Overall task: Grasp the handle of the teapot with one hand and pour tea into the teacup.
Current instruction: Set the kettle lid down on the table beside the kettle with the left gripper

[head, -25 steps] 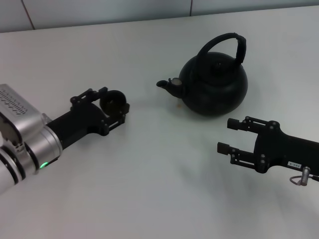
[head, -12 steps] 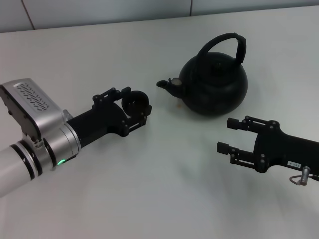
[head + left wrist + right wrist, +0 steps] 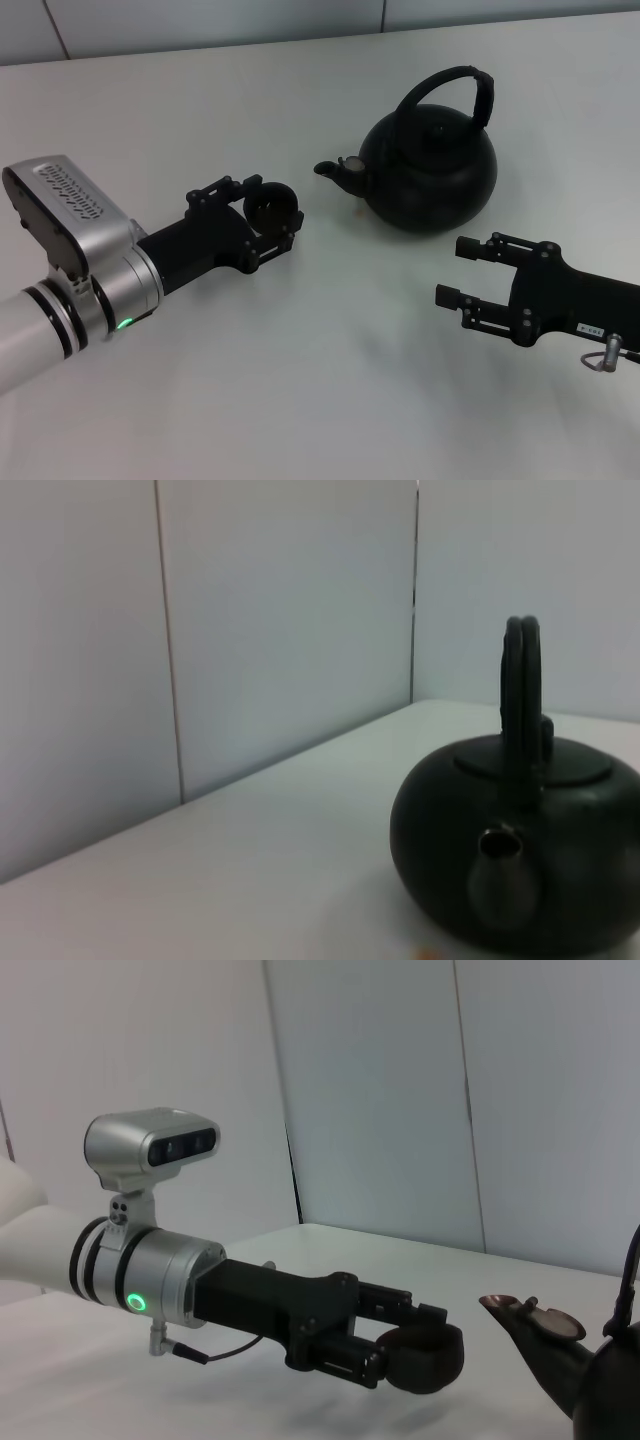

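The matte-black teapot (image 3: 430, 178) stands at the back middle of the white table (image 3: 330, 380), spout pointing left, its arched handle (image 3: 468, 84) upright. My left gripper (image 3: 274, 214) is shut on the small black teacup (image 3: 270, 205), just left of the spout and apart from it. The right wrist view shows that gripper (image 3: 432, 1343) around the teacup (image 3: 425, 1362) near the spout. The left wrist view shows the teapot (image 3: 560, 880) and its handle (image 3: 522, 700) close ahead. My right gripper (image 3: 458, 272) is open and empty in front of the teapot.
A pale panelled wall (image 3: 200, 20) runs along the table's far edge. Bare tabletop lies between my two arms and in front of them.
My left gripper has carried the teacup to the right, closer to the teapot's spout, and has been nearly still over the last half second. The right arm and teapot have not moved.
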